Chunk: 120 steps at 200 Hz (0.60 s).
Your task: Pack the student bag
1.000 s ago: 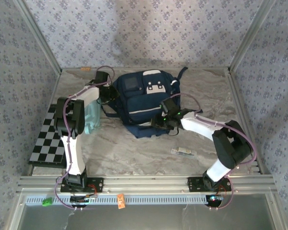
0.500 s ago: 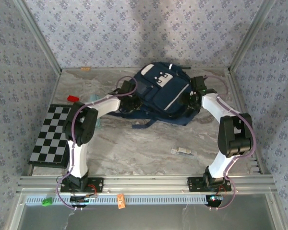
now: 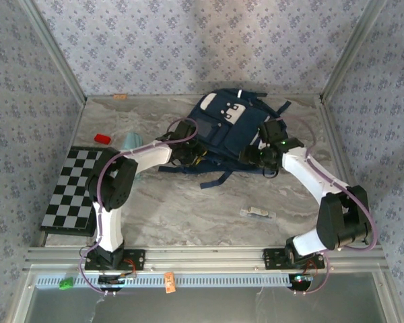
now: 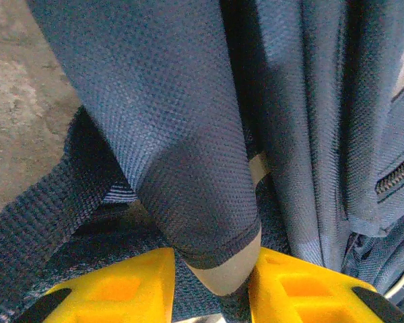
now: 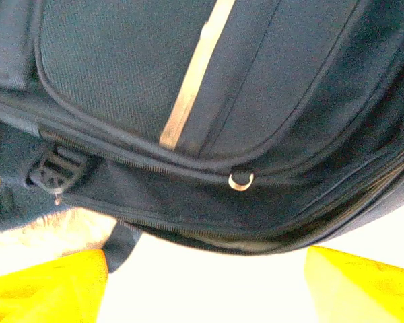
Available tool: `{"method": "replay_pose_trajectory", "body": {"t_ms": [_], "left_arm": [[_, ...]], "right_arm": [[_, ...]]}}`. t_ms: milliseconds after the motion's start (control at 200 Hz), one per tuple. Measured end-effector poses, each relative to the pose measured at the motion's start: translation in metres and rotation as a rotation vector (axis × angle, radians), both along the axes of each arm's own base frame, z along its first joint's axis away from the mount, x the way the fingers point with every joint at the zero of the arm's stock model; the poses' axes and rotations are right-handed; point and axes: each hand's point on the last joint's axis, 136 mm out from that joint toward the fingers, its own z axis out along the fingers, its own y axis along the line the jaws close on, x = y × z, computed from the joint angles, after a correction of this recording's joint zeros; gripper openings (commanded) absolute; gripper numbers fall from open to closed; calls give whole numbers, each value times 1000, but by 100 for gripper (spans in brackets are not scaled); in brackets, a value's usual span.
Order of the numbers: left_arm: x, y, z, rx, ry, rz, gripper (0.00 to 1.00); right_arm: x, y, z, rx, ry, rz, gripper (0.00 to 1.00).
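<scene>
The student bag [image 3: 225, 124], navy with white patches, stands at the back middle of the table, its dark straps [image 3: 212, 176] trailing toward me. My left gripper [image 3: 188, 152] is at the bag's near-left corner. In the left wrist view its yellow fingers [image 4: 121, 286] stand a little apart. A padded shoulder-strap end [image 4: 188, 168] lies between them, touching the right finger and clear of the left. My right gripper [image 3: 266, 152] is at the bag's near-right side. It [image 5: 205, 269] is wide open over bare table, just below the bag's zippered edge [image 5: 209, 202].
A checkerboard mat [image 3: 71, 188] lies at the left edge. A small red object [image 3: 102, 138] and a teal item [image 3: 129, 142] sit behind it. A small pale packet [image 3: 258, 212] lies on the table in front. Patterned walls close in three sides.
The bag has shifted toward the back and turned. Both grippers moved to its near corners. The right jaws opened wider. The left jaws, shut a moment ago, have parted slightly.
</scene>
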Motion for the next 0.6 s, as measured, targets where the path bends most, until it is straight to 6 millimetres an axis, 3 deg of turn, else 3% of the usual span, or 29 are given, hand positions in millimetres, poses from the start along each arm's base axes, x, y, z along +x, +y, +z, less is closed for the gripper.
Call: {"method": "replay_pose_trajectory", "body": {"t_ms": [90,335,600], "left_arm": [[2,-2,-2,-4,4,6,30],[11,-11,-4,-41,8,24,0],[10,-19,8,-95,5,54,0]], "right_arm": [[-14,11,-10,-7,37,31,79],[-33,39,-16,-28,51,88,77],[-41,74,-28,-55,67,127,55]]}}
